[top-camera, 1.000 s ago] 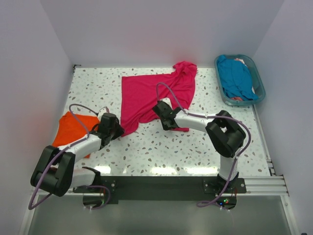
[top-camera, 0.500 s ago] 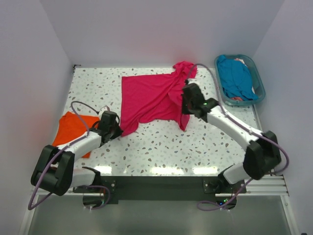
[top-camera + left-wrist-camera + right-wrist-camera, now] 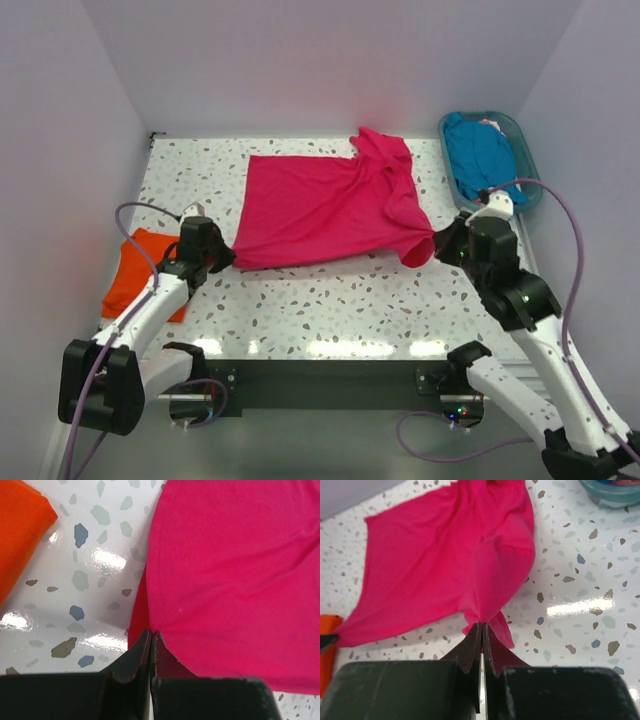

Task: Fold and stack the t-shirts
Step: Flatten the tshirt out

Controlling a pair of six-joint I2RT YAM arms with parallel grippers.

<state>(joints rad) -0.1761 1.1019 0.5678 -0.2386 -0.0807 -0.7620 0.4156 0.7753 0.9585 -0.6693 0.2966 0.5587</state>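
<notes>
The hot pink t-shirt lies stretched across the middle of the table, bunched at its far right. My left gripper is shut on its near left corner; the pinch shows in the left wrist view. My right gripper is shut on its near right corner, with the cloth fanning out from the jaws. A folded orange t-shirt lies at the left edge, also seen in the left wrist view. A teal blue t-shirt fills the basket, with a bit of salmon-red cloth behind it.
The teal plastic basket stands at the back right corner, close to my right arm. White walls close in the table on the left, back and right. A black rail runs along the near edge.
My right gripper has swung from the shirt's middle out to the right, pulling the corner with it. My left gripper has moved left. The shirt is now spread wide between them.
</notes>
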